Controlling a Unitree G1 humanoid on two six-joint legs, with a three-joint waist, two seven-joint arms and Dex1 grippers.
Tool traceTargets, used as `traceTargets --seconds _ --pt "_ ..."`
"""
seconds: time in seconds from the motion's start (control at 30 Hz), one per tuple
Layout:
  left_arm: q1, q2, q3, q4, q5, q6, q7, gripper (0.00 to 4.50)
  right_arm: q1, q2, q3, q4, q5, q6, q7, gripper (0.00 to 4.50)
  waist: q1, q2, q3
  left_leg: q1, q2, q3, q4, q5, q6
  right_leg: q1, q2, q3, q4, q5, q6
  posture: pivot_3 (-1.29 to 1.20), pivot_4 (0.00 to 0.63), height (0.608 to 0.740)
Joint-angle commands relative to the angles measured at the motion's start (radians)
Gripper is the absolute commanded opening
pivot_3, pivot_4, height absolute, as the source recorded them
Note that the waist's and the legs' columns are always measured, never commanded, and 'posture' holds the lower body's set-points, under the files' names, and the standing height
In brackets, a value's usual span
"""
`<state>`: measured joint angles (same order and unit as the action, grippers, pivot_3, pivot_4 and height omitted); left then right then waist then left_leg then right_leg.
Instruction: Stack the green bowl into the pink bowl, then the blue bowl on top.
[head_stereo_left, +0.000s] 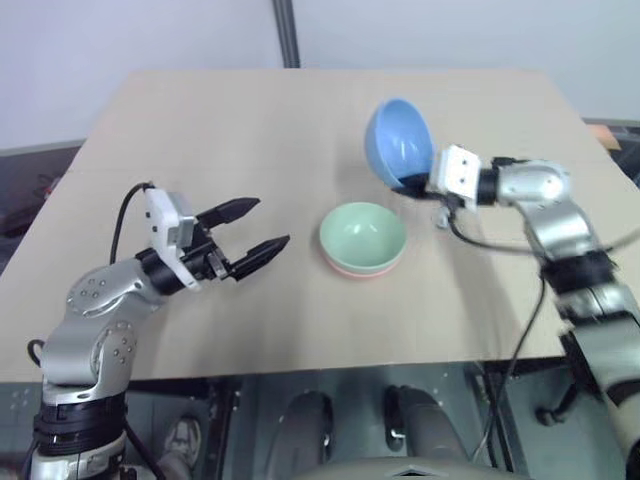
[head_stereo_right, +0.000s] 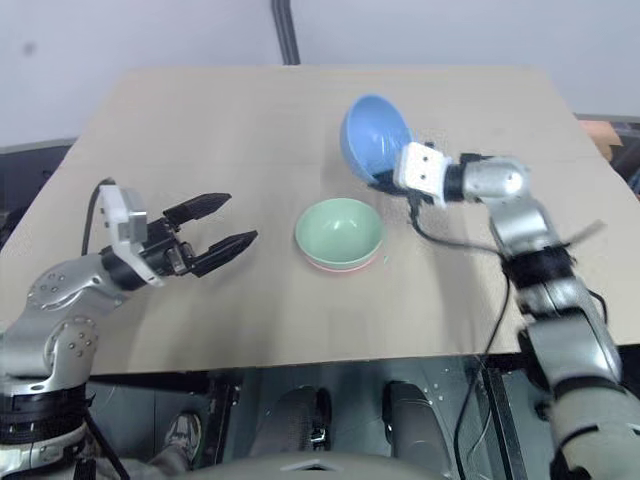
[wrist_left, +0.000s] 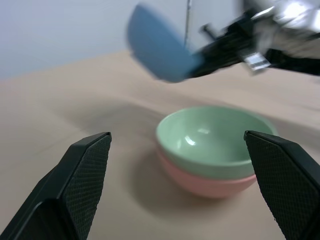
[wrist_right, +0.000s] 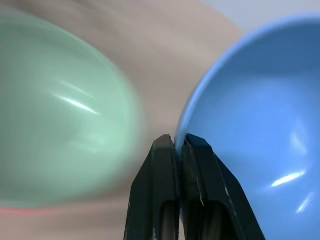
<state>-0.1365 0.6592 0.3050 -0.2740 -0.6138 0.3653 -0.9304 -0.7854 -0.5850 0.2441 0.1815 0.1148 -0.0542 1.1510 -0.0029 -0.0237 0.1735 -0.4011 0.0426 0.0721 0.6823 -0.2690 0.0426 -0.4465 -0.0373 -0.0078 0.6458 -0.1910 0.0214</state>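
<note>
Small round pale mint-green plastic bowl (head_stereo_left: 363, 234): smooth, glossy, light glints inside. Small round salmon-pink plastic bowl (wrist_left: 210, 181) under it: smooth, slight sheen. Small round sky-blue plastic bowl (head_stereo_left: 399, 142): smooth, glossy. Flat beige worktop (head_stereo_left: 250, 130): matt, plain, wood-like. Left end effector (head_stereo_left: 247, 234): black fingers (wrist_left: 82, 172), matt, finely cross-hatched pads. Right arm's silver casing (head_stereo_left: 535, 185): metallic, shiny.

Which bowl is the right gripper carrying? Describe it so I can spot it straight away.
Look at the tan table, toward its far right part. There the right gripper pinches the rim of the blue bowl, tipped on edge above the tabletop. The green bowl sits level, nested in the pink bowl.
</note>
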Motion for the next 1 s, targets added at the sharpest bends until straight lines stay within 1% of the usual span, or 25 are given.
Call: traceTargets --seconds 0.03,0.13,0.17,0.23,0.3,0.37,0.43,0.53,0.6,0.73,0.77,0.83,0.9,1.0 --pt "-0.043 0.0 -0.031 0.036 0.032 -0.046 -0.01 4.5 0.049 0.004 0.044 -0.312 0.032 0.277 -0.03 0.04 -0.01 0.0 0.0 0.0 0.0 0.001 0.0 -0.001 0.001 0.0 0.0 0.0 0.0 0.0 0.0 0.0 0.15 0.74" --pt "-0.076 0.001 -0.048 0.068 0.04 -0.052 -0.019 4.5 0.091 0.011 0.105 -0.4 0.008 0.403 -0.038 0.04 -0.01 0.0 0.0 0.001 0.0 0.002 0.001 -0.001 0.002 0.0 0.001 0.001 0.0 0.0 0.0 0.0 0.15 0.74" --pt "-0.088 0.003 -0.053 0.077 0.042 -0.054 -0.022 4.5 0.092 0.027 0.124 -0.398 -0.012 0.427 -0.059 0.34 -0.01 0.0 0.0 0.002 -0.001 0.002 0.001 -0.001 0.002 0.0 0.001 0.0 0.001 0.0 0.0 0.0 0.15 0.74" --pt "-0.101 0.006 -0.058 0.085 0.045 -0.057 -0.027 4.5 0.083 0.04 0.143 -0.391 -0.039 0.458 -0.085 1.08 -0.01 0.0 0.0 0.002 -0.002 0.002 0.002 -0.001 0.002 0.0 0.001 0.001 0.002 -0.001 -0.001 0.0 0.15 0.74" --pt "-0.106 0.006 -0.064 0.087 0.048 -0.058 -0.028 4.5 0.081 0.039 0.133 -0.399 -0.06 0.46 -0.111 1.96 -0.009 0.0 0.0 0.002 -0.002 0.002 0.003 -0.001 0.001 0.0 0.001 0.001 0.003 -0.001 -0.001 0.0 0.15 0.74" --pt "-0.106 0.006 -0.066 0.087 0.058 -0.063 -0.02 4.5 0.087 0.044 0.09 -0.427 -0.05 0.474 -0.151 3.0 -0.008 0.0 0.0 0.002 -0.002 0.002 0.002 -0.001 0.001 0.0 0.001 0.001 0.002 -0.001 -0.001 0.0 0.15 0.74" --pt "-0.099 0.001 -0.065 0.083 0.07 -0.073 -0.01 4.5 0.105 0.043 0.023 -0.482 0.0 0.527 -0.176 3.93 -0.007 0.0 0.0 0.0 -0.002 0.001 0.002 0.0 0.001 0.0 0.001 0.001 0.002 0.0 0.0 0.0 0.15 0.74" --pt "-0.084 -0.024 -0.054 0.073 0.074 -0.095 0.017 4.5 0.172 0.054 -0.095 -0.597 0.108 0.64 -0.224 3.93 -0.004 -0.001 0.0 -0.001 -0.002 0.001 0.002 0.0 0.0 -0.001 0.001 0.0 0.0 0.0 0.0 0.0 0.15 0.74" --pt "-0.073 -0.062 -0.035 0.069 0.066 -0.125 0.048 4.5 0.227 0.054 -0.172 -0.662 0.161 0.676 -0.254 3.93 -0.002 -0.001 0.0 -0.001 -0.001 0.001 0.002 0.0 0.0 0.0 0.001 0.0 -0.001 0.0 0.0 0.0 0.15 0.74" --pt "-0.041 -0.084 -0.01 0.04 0.056 -0.107 0.102 4.5 0.332 0.01 -0.289 -0.752 0.247 0.741 -0.279 3.93 -0.004 -0.001 0.0 -0.001 -0.002 0.001 0.001 -0.001 0.002 0.0 0.0 0.001 -0.002 0.0 0.0 0.0 0.15 0.74" --pt "-0.028 -0.077 -0.006 0.031 0.041 -0.107 0.084 4.5 0.377 -0.012 -0.32 -0.765 0.248 0.737 -0.285 3.93 -0.004 -0.001 0.0 -0.001 -0.002 0.001 0.001 -0.001 0.002 0.0 0.0 0.001 -0.002 0.0 0.0 0.0 0.15 0.74" --pt "0.013 -0.053 0.013 0.007 0.022 -0.099 0.057 4.5 0.516 -0.074 -0.418 -0.792 0.263 0.71 -0.25 3.93 -0.002 -0.002 -0.001 0.0 -0.002 0.0 0.001 -0.001 0.002 0.0 0.001 0.0 -0.002 0.0 0.0 0.0 0.15 0.74" --pt "0.042 -0.033 0.029 -0.008 0.004 -0.082 0.043 4.5 0.603 -0.115 -0.476 -0.804 0.276 0.685 -0.234 3.93 0.0 -0.002 -0.001 0.0 -0.002 0.0 0.001 -0.001 0.002 0.001 0.001 0.0 -0.002 0.0 0.0 0.0 0.15 0.74" --pt "0.133 0.032 0.085 -0.027 -0.016 -0.041 0.009 4.5 0.793 -0.182 -0.635 -0.787 0.29 0.628 -0.159 3.93 -0.001 -0.002 -0.001 0.0 -0.002 0.001 0.001 -0.001 0.002 0.001 0.001 0.0 -0.002 -0.002 0.0 0.0 0.15 0.74"
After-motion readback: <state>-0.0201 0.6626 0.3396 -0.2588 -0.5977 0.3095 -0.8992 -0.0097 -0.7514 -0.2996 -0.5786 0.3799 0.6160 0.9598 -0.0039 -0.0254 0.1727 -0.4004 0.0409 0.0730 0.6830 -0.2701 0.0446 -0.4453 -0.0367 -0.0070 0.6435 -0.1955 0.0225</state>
